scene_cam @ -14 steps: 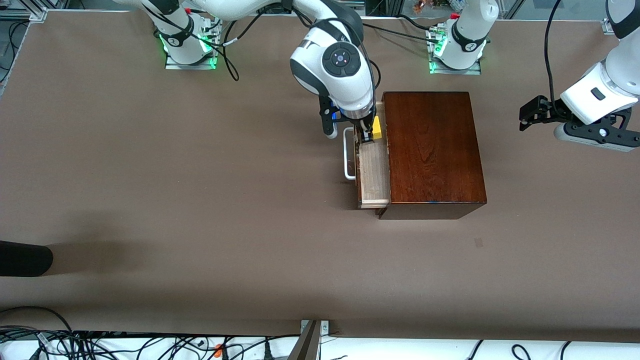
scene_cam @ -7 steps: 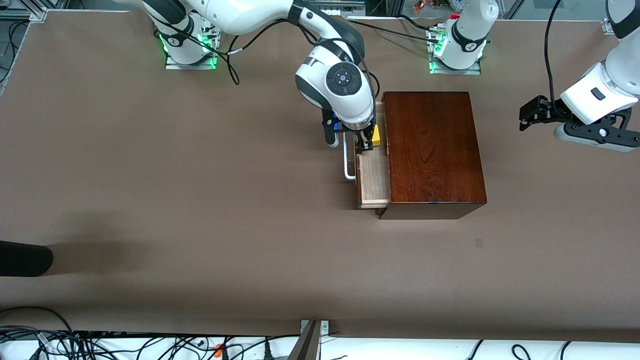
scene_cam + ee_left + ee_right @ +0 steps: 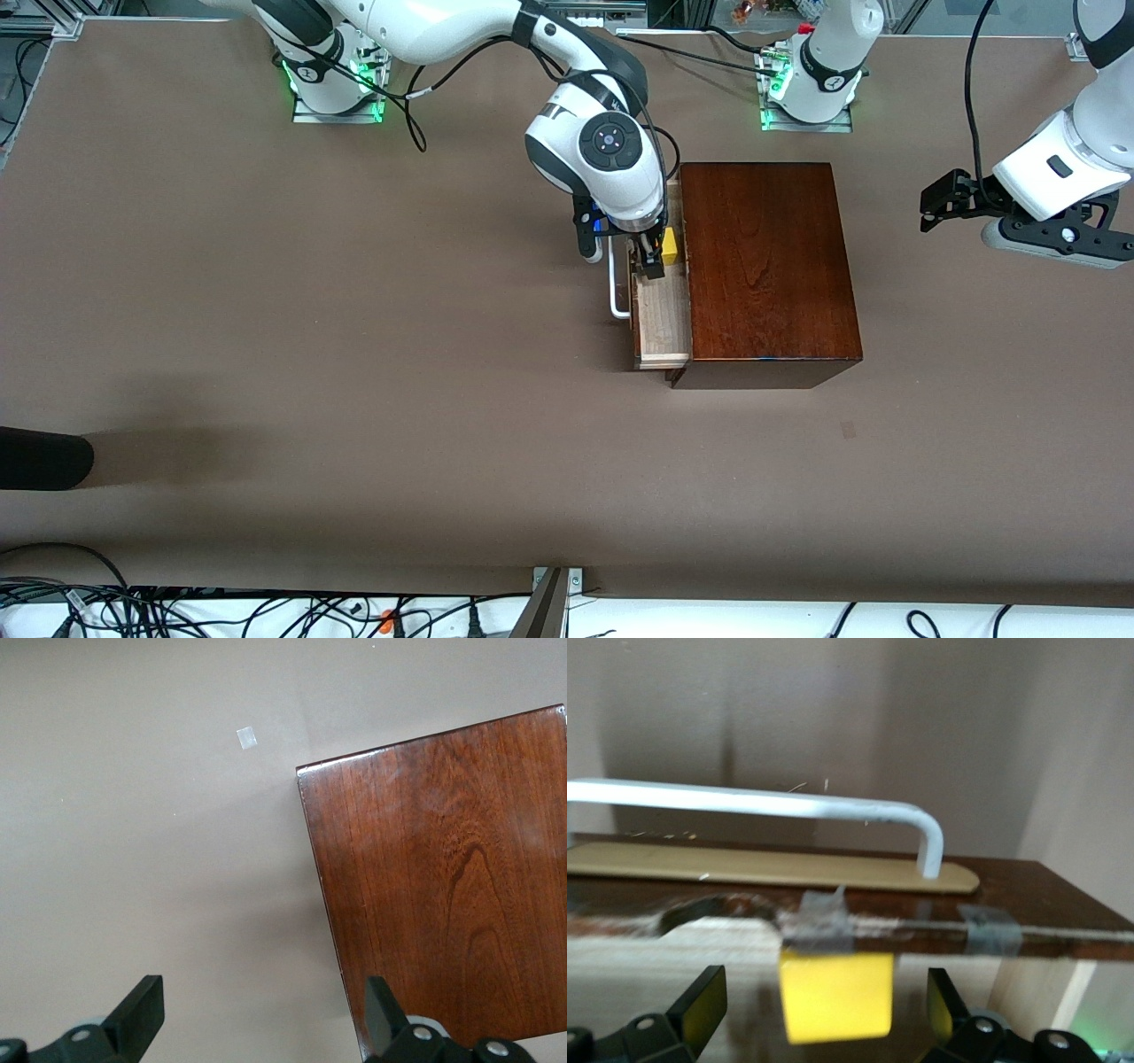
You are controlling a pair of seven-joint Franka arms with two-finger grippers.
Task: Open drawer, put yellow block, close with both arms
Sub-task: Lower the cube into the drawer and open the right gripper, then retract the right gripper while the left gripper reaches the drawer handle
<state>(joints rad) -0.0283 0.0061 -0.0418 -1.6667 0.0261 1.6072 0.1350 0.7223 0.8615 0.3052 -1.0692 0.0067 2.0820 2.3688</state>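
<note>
While the one drawer (image 3: 663,310) stands pulled out of the single dark reddish-brown wooden box (image 3: 766,266) toward the right arm's end of the bench (image 3: 354,354), its pale tray is open to the front view and its one white U-shaped handle (image 3: 615,279) juts from the dark front. The one yellow block (image 3: 671,245) sits inside the tray, in the part farther from the front camera and close against the box. The right pincer (image 3: 653,261) hangs down into the drawer just beside the block; in the right wrist view its two black fingertips (image 3: 700,1001) stand spread apart with the block (image 3: 836,995) lying loose between them, a gap showing on either side, so the pincer grips nothing. That same view shows the handle (image 3: 788,806) across the drawer front and two strips of grey tape (image 3: 819,917) on the drawer's front edge. The left pincer (image 3: 939,202) waits up in the air over the bare bench past the box, at the left arm's end; in the left wrist view its two fingers (image 3: 142,1014) are wide apart and empty, with one corner of the box top (image 3: 443,868) under one of them. A single small pale scrap (image 3: 247,738) lies on the bench near another corner of the box. Two arm bases (image 3: 337,80) with green lights stand along the top of the front view.
</note>
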